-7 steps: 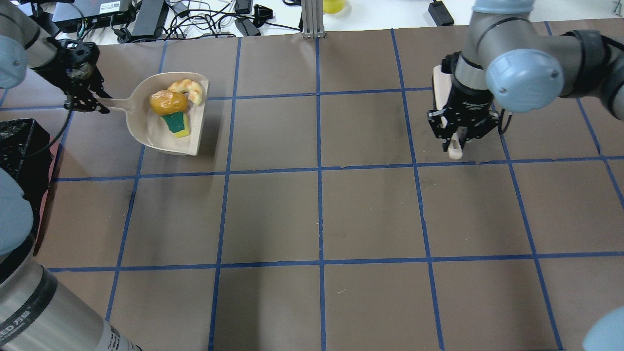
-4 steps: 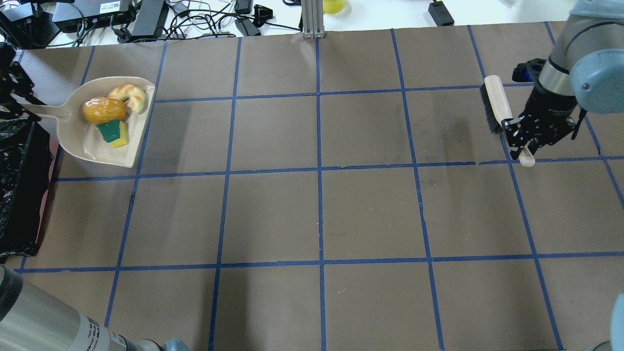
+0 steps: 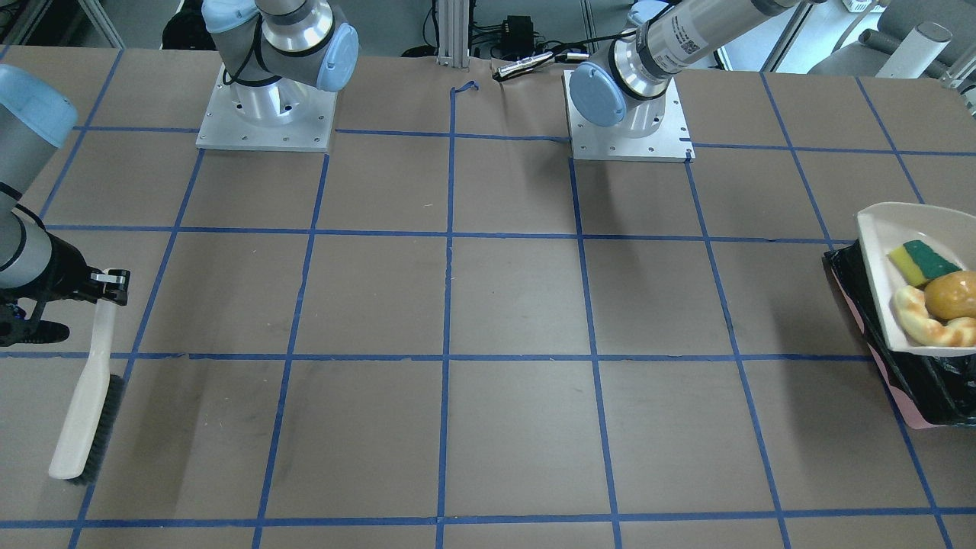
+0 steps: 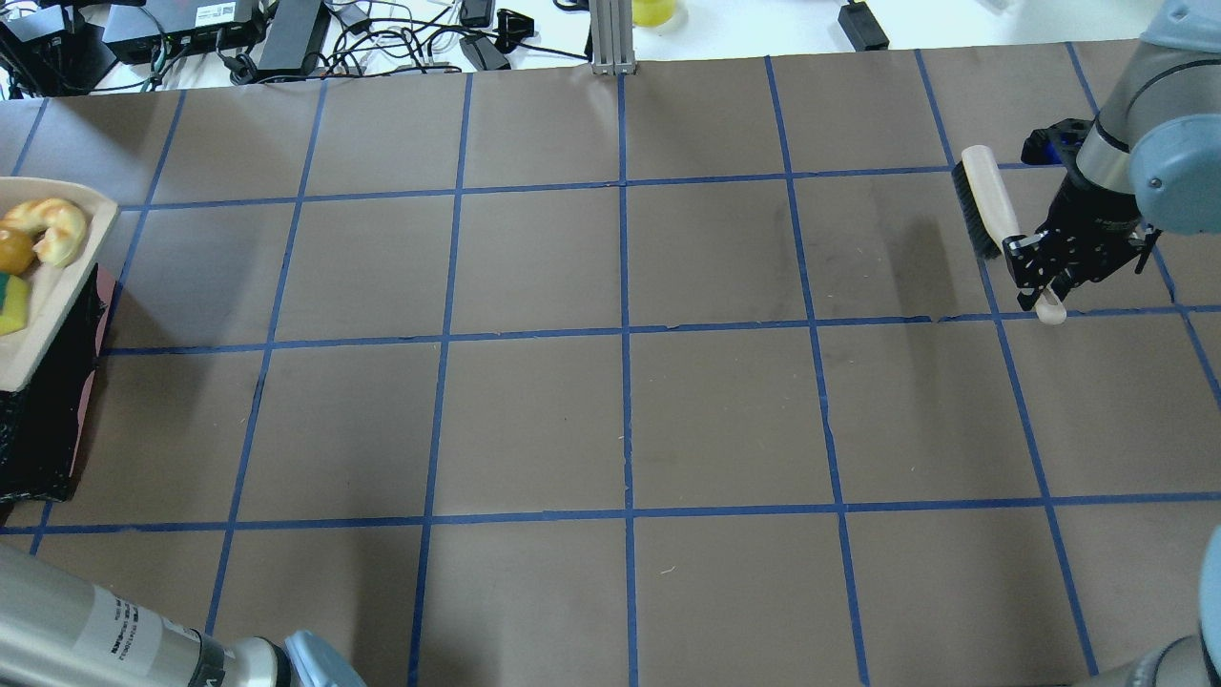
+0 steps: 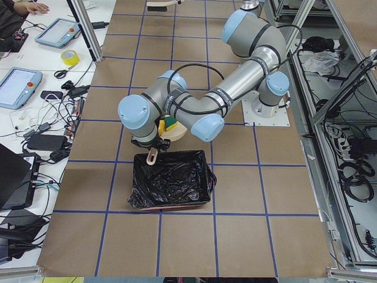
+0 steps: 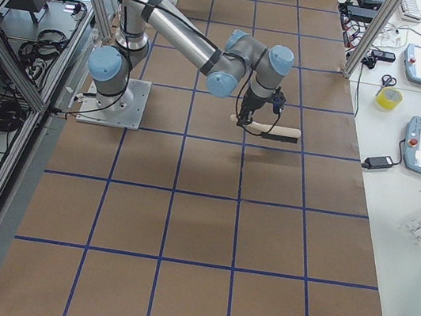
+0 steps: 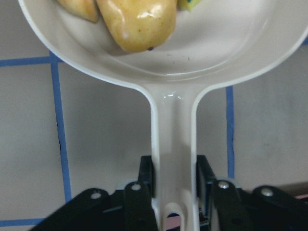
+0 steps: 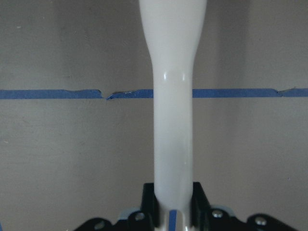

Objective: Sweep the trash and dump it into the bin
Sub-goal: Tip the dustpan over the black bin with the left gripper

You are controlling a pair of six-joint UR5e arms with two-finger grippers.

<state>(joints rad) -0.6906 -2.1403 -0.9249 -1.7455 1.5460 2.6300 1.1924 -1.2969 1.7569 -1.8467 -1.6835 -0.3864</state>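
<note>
The beige dustpan holds the trash: a golden-brown potato lump, a tan croissant piece and a yellow wedge with a green edge. The pan hangs level over the far end of the black bin. My left gripper is shut on the dustpan handle. My right gripper is shut on the handle of a cream brush, which hangs above the table's other end.
Cables and electronics lie along the table's back edge beside an aluminium post. The two arm bases stand on the robot's side. Blue tape lines grid the brown table.
My left arm has carried the loaded dustpan leftward until it hangs over the bin. My right arm has moved right with the brush, turning it, then nearly stopped.
</note>
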